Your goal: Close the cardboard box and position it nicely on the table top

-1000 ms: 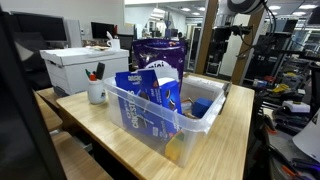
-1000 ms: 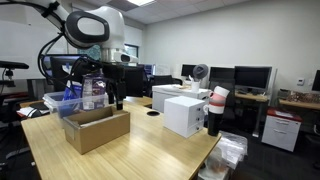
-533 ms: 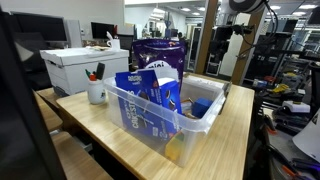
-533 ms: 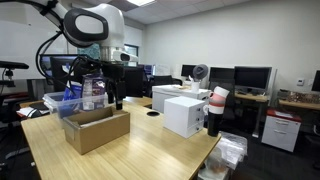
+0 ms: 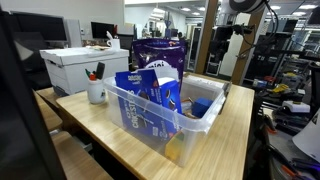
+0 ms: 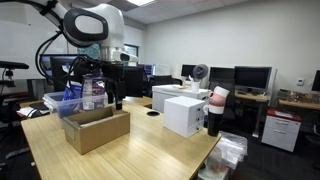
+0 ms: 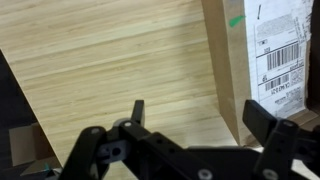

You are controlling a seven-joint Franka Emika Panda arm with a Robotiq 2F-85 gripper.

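The cardboard box stands open on the table top, near the table's left end. My gripper hangs above the box's far right corner, open and empty. In the wrist view the gripper is open, with one fingertip over bare wood and the other beside the box's labelled wall, which runs down the right. In an exterior view the clear bin partly hides the cardboard box.
A clear plastic bin of snack packs stands behind the cardboard box and also shows in an exterior view. A white lidded file box, a white mug with pens and a black cup stand on the table.
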